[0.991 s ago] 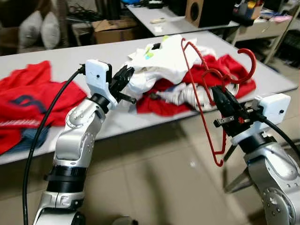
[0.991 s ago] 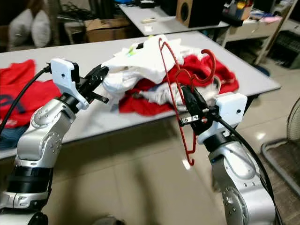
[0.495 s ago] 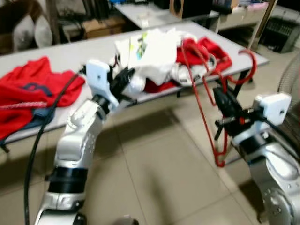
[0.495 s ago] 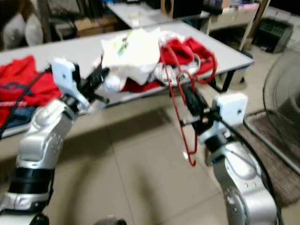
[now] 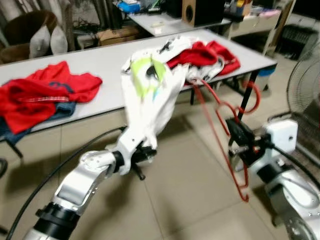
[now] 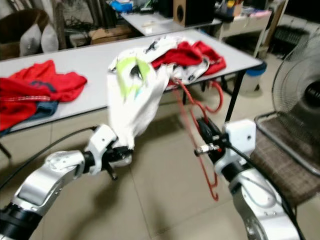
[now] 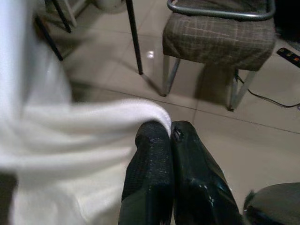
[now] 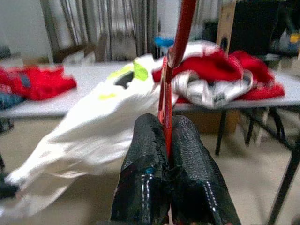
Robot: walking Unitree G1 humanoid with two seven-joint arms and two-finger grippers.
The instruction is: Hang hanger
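Observation:
A red wire hanger (image 8: 180, 28) stands upright in my right gripper (image 5: 236, 134), which is shut on it near the hook; its hook (image 5: 256, 96) points up, off the table's right end. My left gripper (image 5: 138, 159) is low in front of the table and shut on the hem of a white shirt (image 5: 150, 95) with a green and yellow print. The shirt stretches from the grey table (image 5: 100, 60) down to that gripper. In the left wrist view the black fingertips (image 7: 154, 136) pinch a white fold. The hanger and the shirt are apart.
A red and white clothes pile (image 5: 210, 52) lies on the table's right part, and red clothes over something blue (image 5: 45, 92) on its left. A fan (image 5: 306, 85) and a padded chair (image 6: 285, 155) stand at the right. Tiled floor lies in front.
The view has pulled back from the table. My left gripper has dropped low and drawn the white shirt off the pile, over the table edge. My right gripper still holds the hanger.

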